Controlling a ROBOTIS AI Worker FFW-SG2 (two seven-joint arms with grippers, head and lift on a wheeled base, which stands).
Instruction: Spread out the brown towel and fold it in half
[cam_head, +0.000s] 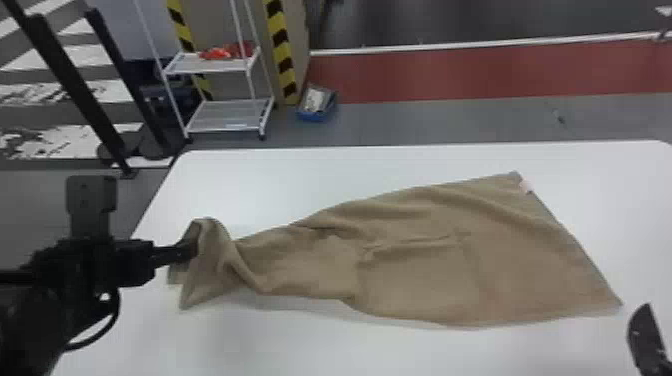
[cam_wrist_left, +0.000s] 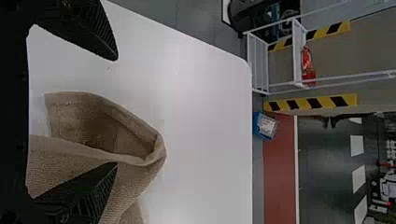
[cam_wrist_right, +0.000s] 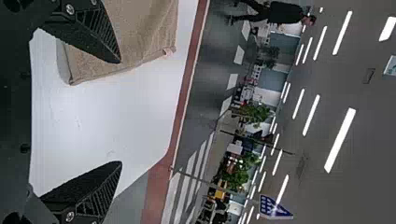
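So the white desk (cam_head: 350, 167) had the brown towel (cam_head: 425, 270) lying across the middle, and past the far edge there was a fair bit of clutter. A white wire rack (cam_head: 210, 65) stood on the floor with something red (cam_head: 227, 51) on its upper shelf, next to yellow-and-black striped posts (cam_head: 282, 55) and a small blue box (cam_head: 317, 107). The left gripper (cam_head: 189, 250) was right in the towel's left end, fingers wide apart, cloth lying behind one of them. The right gripper (cam_head: 646, 340) sat just off the near right corner, also spread and with nothing between its fingers.

Fabric looked soft and slightly fuzzy, kinda like terry. It was bunched into a standing loop on the left, narrow and rippled through the middle, then fanned out wide and flatter on the right, with a pale tag (cam_head: 526, 186) by the far right corner.

The head view cut off most of the right gripper, and I couldn't tell what the red stuff was.
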